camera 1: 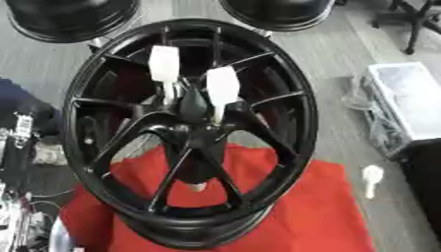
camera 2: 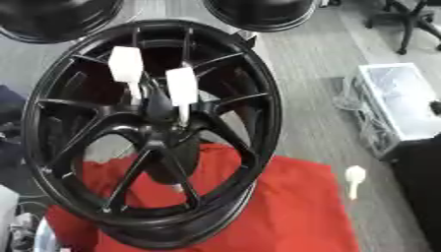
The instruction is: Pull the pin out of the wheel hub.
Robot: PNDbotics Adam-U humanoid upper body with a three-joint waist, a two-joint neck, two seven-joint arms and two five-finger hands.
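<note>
Two white pins [camera 1: 222,87] upright at black wheel hub [camera 1: 182,132] centre; hands out of view.

The floor [camera 1: 344,49] is grey and looks like wood boards. A red cloth [camera 1: 310,211] lies flat on it, near the bottom. A big black wheel [camera 1: 293,147] sits on the red cloth. A small white thing [camera 1: 372,178] lies on the bare floor, just beside the cloth's right edge. Farther right, a see-through box [camera 2: 396,106] sits on the floor. At the top, two more black wheels [camera 1: 73,19] rest on the floor.
</note>
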